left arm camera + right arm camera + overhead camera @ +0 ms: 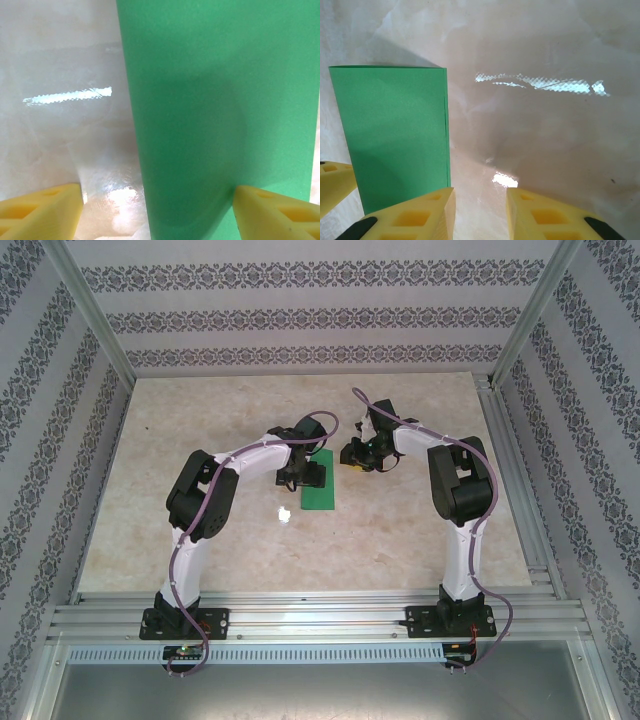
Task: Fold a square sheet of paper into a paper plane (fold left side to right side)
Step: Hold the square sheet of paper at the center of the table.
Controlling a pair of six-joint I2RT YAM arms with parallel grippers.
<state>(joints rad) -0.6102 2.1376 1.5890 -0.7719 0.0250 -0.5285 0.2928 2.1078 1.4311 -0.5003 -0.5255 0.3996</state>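
Item, top external view: the sheet of paper (320,492) lies flat near the middle of the counter (200,440), between the two arms, as a narrow green rectangle rather than a square. You can take that to mean the left-to-right fold is already laid in. The left gripper (305,478) hangs over the sheet's far left corner, and the right gripper (352,454) stands just off its far right side, apart from the paper. Judged from this, only the left arm is at a long edge, and the right arm secures nothing.

Item, left wrist view: the sheet (215,100) fills the right of the picture and bare counter (60,140) the left. The left gripper (157,200) is spread wide with nothing in its grasp. One yellow finger (45,210) sits over the counter and the other over the green, so the jaws straddle the sheet's long left edge. This looks like a stance for pressing or running along the crease, though you cannot tell whether either pad touches down.

Item, right wrist view: the sheet (395,130) sits at the left, and its right edge shows two layers lying almost flush, which marks this as the open side of the fold. The right gripper (480,210) is parted only a little, with bare counter (545,140) between its jaws and nothing held. Its left finger (420,217) overlaps the sheet's right edge, and contact there cannot be told.
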